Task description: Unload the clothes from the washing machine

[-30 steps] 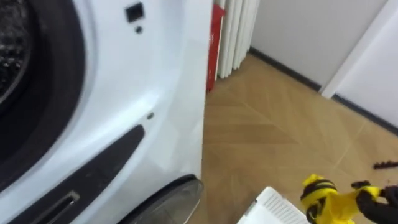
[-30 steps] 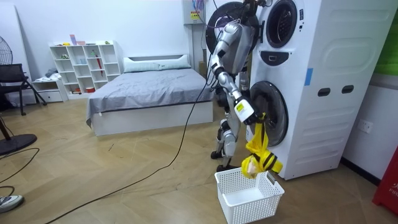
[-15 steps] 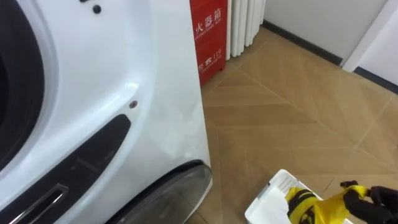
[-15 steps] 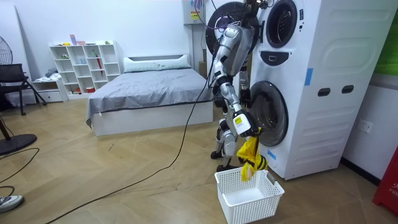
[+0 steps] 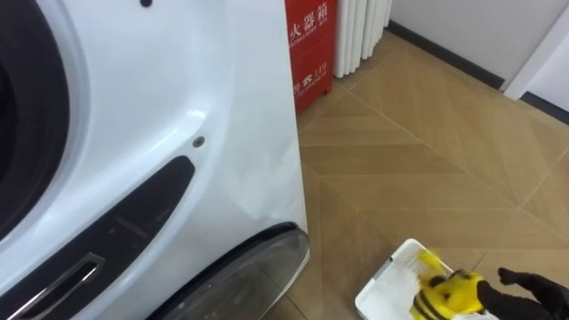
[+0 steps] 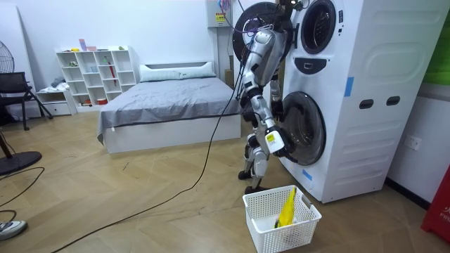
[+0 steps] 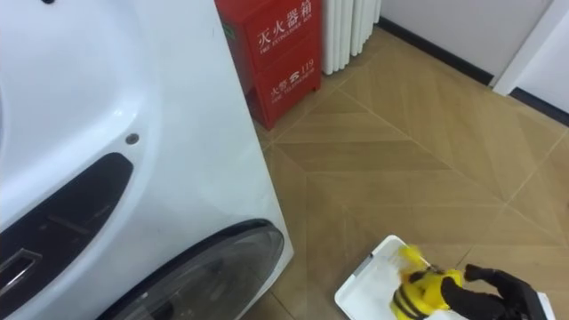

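Note:
A yellow garment with dark stripes (image 5: 443,294) (image 7: 425,292) lies in the white plastic basket (image 5: 384,287) (image 7: 360,288) on the floor. In the room view the garment (image 6: 287,206) stands on end inside the basket (image 6: 262,202), apart from my hand. My right hand (image 5: 535,286) (image 7: 500,288) (image 6: 271,143) hangs just above and beside the basket with fingers just starting to open and nothing in it. I stand facing the stacked washing machines (image 6: 337,91). The lower machine's round door (image 6: 303,128) (image 5: 256,269) is right in front of me.
A red cabinet (image 5: 308,46) (image 7: 281,52) and a white radiator (image 5: 360,34) stand to the right of the machine (image 5: 178,107). Wooden floor spreads around the basket. A bed (image 6: 169,105) and a white shelf (image 6: 95,74) are behind me.
My right hand came down over the basket and let go of the yellow garment, which dropped into it. The head camera shifted a little.

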### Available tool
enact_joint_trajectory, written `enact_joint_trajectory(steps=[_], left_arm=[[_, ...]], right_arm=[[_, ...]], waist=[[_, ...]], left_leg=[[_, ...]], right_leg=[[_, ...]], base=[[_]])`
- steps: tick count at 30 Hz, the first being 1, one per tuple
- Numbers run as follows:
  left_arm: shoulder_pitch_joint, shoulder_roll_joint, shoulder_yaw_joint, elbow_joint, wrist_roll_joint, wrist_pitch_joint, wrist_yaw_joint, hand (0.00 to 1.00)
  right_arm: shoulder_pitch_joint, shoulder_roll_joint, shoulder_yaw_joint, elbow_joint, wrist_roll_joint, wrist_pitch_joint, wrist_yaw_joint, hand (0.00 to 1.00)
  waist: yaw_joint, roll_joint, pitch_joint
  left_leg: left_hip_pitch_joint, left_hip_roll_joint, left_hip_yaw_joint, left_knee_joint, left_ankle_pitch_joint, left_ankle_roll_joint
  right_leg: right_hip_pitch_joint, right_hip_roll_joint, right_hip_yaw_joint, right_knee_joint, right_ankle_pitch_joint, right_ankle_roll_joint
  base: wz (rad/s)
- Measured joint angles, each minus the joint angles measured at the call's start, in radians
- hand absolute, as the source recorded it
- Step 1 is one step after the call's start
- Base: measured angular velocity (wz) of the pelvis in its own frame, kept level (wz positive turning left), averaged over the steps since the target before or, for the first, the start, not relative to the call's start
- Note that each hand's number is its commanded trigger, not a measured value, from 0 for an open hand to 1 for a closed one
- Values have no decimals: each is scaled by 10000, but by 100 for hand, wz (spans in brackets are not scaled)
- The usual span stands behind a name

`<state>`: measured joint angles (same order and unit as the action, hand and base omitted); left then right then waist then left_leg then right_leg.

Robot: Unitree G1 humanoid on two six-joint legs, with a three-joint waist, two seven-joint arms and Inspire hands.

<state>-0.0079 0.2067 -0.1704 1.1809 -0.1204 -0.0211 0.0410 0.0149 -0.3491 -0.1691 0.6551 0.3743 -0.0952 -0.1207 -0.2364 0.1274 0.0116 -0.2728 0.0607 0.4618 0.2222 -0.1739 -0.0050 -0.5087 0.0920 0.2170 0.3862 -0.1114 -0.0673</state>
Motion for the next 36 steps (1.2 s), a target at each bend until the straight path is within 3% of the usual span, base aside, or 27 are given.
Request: enact_joint_trajectory(steps=[11,21,27,30,31,32,36], left_arm=[[97,5,-203,-115,-67,-163,124,0],[391,4,-275,-142,-65,-715,272,0],[633,4,-315,-394,-65,-712,274,0],[788,-22,-316,-432,-55,-710,361,0],[880,-46,-313,-463,-51,-713,385,0],[926,-60,-309,-494,-27,-709,391,0],[1313,-93,-248,-842,41,-708,454,0]], right_arm=[[107,1,2,-188,-136,-196,-323,0],[476,1,-11,-443,-175,-582,-280,0],[751,3,47,-295,-247,-580,-174,0],[894,110,353,639,-272,-557,-28,0],[1034,266,394,980,-165,-542,60,0],[1083,357,397,1183,-74,-557,115,0],[1321,931,547,2688,36,-320,401,0]], waist=[[36,4,-3],[146,24,-20],[215,33,-48],[276,-71,-32],[325,-205,-13],[376,-204,-61],[791,-550,-180]], left_leg=[[30,-118,-121,5,21,0],[79,-169,-247,-10,34,19],[554,-198,-581,-194,37,18],[1146,-159,-855,-375,57,32],[1333,-150,-901,-394,58,30],[1416,-149,-908,-402,58,30],[1889,-191,-1373,-475,58,29]], right_leg=[[2,-159,-177,263,-225,24],[161,-265,-331,166,-287,56],[785,-381,-732,3,-387,27],[1639,-422,-1115,-415,-418,0],[1929,-465,-1303,-539,-472,-6],[2058,-489,-1397,-599,-500,-7],[2800,-598,-1877,-1012,-575,4]], base=[[7],[5],[18],[36],[42],[39],[34]])
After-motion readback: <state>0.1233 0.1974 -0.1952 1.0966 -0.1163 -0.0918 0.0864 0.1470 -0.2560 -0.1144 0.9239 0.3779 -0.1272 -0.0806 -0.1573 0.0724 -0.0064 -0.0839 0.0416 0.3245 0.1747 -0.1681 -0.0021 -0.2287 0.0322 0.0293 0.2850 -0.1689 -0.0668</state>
